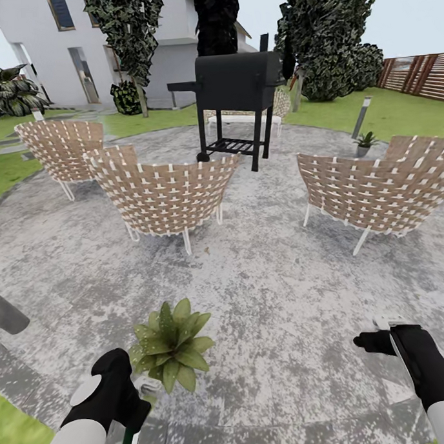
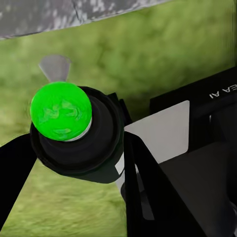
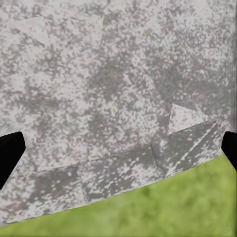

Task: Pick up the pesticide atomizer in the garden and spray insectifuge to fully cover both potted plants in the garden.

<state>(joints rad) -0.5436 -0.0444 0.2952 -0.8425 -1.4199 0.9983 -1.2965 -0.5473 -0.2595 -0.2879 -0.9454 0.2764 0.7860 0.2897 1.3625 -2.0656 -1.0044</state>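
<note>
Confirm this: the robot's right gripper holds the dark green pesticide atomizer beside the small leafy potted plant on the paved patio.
Wrong arm. The left gripper holds the pesticide atomizer, as the left wrist view shows; the right gripper is open with nothing in it. The rest stands: the head view shows the potted plant beside it on the patio.

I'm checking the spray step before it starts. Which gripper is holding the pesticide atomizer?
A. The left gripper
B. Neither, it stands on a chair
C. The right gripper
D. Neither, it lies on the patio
A: the left wrist view shows the pesticide atomizer clamped in the left gripper, seen end-on with its bright green tip, while the right gripper is open over the patio with nothing between its fingers.
</note>
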